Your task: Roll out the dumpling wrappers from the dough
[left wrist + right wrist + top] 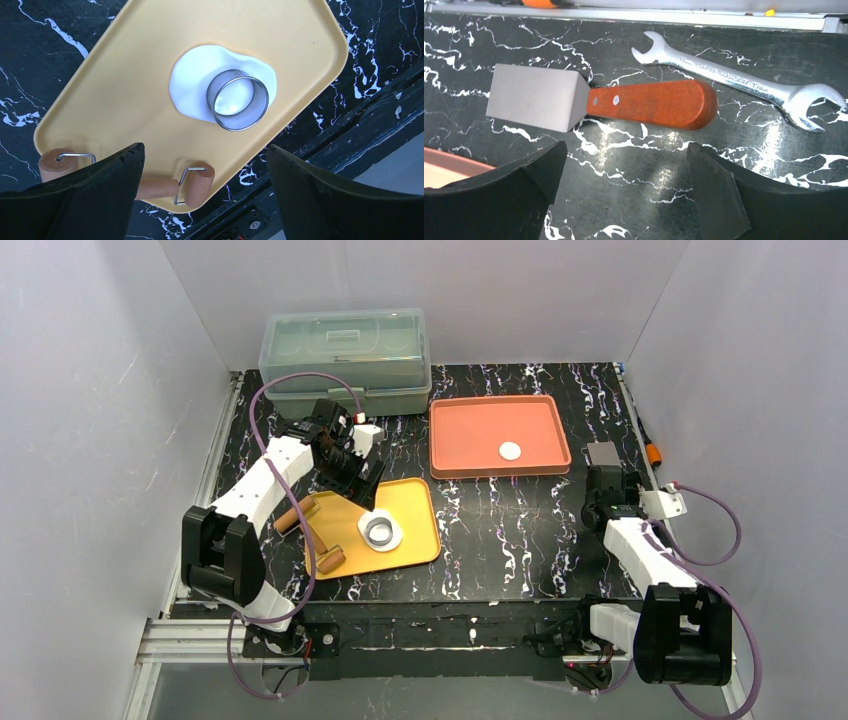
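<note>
Gleaming blk marble table [500, 540], wht walls [90, 390], dough [187, 82]

flat white dough [192, 80] lies mid-frame on a yellow tray [125, 90], a metal ring [215, 95] standing on its right part. a wooden rolling pin [197, 182] lies on the tray's lower edge, partly hidden by the left hand [204, 150], whose dark fingers [100, 195] stand wide apart above the black marbled surface [30, 60].

You have open bench [500, 530] right of the yellow tray [410, 502]. The rolling pin [312, 536] bars its left edge; a spatula [599, 101] and wrench [734, 75] lie before your right fingers [489, 200].
</note>
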Tool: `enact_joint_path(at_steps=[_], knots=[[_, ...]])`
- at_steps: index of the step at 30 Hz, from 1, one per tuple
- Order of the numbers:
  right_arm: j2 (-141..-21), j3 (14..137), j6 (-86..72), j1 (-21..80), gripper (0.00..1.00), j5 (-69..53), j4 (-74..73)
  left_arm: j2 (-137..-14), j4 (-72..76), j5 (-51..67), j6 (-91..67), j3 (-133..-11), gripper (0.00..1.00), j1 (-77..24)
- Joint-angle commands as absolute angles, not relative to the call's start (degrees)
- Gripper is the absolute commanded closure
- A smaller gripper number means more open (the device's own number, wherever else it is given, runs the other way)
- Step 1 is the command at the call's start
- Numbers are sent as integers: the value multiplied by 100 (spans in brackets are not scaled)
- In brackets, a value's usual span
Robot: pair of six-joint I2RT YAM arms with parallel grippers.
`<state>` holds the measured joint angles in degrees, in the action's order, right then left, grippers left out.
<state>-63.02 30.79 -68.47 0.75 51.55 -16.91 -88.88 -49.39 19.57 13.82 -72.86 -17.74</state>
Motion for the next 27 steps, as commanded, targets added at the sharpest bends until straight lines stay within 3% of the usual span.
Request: enact_joint_path(at_steps=[1,5,10,15,23,27], knots=[[-6510,3217,-7193,52,2,6017,-1346,-8761,-5122,1794,1529,-7406,10,-1738],[-6644,3007,-7222,53,4,6397,-795,-8771,-5122,1786,1547,-7393,10,-1739],[-6738,2645,-7044,-314,16,6466,226,-8734,-5119,1749,1564,-7409,10,-1733],[-6814,2510,-6860,-570,20,6503,690,-8747,-5124,1792,1559,-7414,10,-1731],[-7102,2356,-6372,-907,28,5907,1763,-8783,-5118,1817,1556,-7444,10,-1731],[-7253,2412,-6356,-966,38,5759,1844,-8784,-5118,1826,1557,-7422,10,-1731]])
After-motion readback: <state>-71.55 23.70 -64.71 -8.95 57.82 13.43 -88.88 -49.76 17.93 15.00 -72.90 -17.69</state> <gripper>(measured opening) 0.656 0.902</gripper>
